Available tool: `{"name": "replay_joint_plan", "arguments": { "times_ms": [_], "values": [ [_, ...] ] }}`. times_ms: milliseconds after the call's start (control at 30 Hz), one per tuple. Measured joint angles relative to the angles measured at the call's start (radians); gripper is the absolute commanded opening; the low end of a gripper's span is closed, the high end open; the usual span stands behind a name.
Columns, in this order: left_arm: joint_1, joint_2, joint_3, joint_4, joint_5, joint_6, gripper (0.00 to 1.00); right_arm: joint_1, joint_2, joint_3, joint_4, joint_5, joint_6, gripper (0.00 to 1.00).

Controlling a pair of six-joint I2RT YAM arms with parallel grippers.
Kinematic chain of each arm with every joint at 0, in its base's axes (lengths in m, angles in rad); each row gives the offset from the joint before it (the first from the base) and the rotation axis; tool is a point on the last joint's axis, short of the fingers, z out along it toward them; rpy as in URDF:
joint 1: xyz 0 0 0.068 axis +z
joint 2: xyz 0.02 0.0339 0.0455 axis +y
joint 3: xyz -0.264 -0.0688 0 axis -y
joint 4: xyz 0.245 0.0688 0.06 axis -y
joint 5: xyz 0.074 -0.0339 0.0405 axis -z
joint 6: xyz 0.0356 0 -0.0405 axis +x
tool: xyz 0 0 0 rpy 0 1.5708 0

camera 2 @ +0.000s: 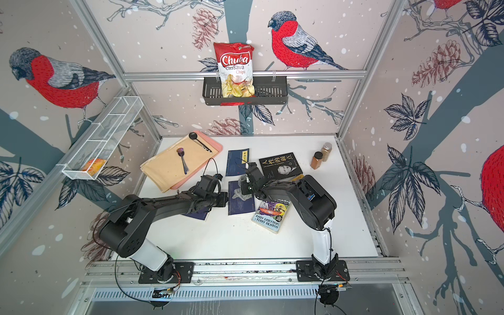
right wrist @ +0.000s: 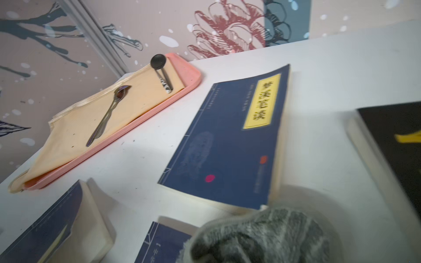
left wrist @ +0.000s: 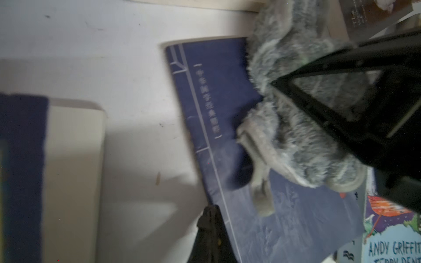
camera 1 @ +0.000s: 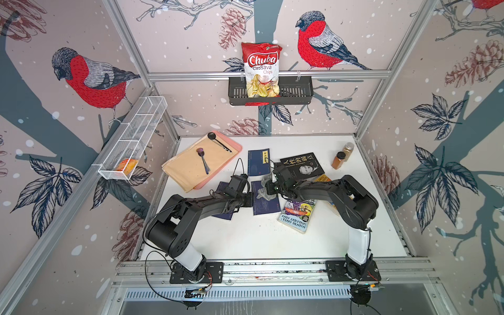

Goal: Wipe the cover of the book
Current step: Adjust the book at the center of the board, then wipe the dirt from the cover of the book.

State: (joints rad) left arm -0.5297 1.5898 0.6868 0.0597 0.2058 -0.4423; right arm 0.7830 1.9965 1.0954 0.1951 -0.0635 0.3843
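The dark blue book [camera 1: 268, 206] [camera 2: 242, 207] lies flat mid-table. A fluffy grey cloth [camera 1: 263, 189] [left wrist: 296, 136] rests on the far part of its cover. My right gripper [camera 1: 270, 186] [camera 2: 246, 188] is shut on the cloth and pressed down on it. In the right wrist view the cloth [right wrist: 262, 236] hides the fingers, and a corner of the book [right wrist: 159, 248] shows beside it. My left gripper [camera 1: 250, 199] [left wrist: 210, 218] is shut, with its tip at the book's [left wrist: 284, 227] left edge and nothing between the fingers.
Another blue book [camera 1: 258, 162] [right wrist: 227, 141] lies behind, one more under the left arm [camera 1: 222, 191]. A black book [camera 1: 302, 165], a colourful paperback [camera 1: 297, 215] and two spice jars [camera 1: 338, 159] sit to the right. A pink tray [camera 1: 237, 148] with a napkin and spoons is at the back left.
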Motion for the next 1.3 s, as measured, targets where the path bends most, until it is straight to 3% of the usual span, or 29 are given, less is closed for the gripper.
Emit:
{"name": "replay_joint_plan", "arguments": {
  "times_ms": [367,667,1300],
  "values": [
    [0.000,-0.113,-0.024,-0.038,-0.058,-0.024,0.00,0.023,-0.034,-0.049,0.006,-0.024,-0.018,0.00],
    [0.000,0.071,0.086,-0.007,-0.057,-0.021,0.00,0.027,-0.040,-0.071,0.032,-0.024,-0.018,0.00],
    [0.002,0.138,0.098,0.113,-0.093,-0.023,0.00,0.095,-0.129,-0.134,-0.058,0.044,-0.019,0.00]
  ]
}}
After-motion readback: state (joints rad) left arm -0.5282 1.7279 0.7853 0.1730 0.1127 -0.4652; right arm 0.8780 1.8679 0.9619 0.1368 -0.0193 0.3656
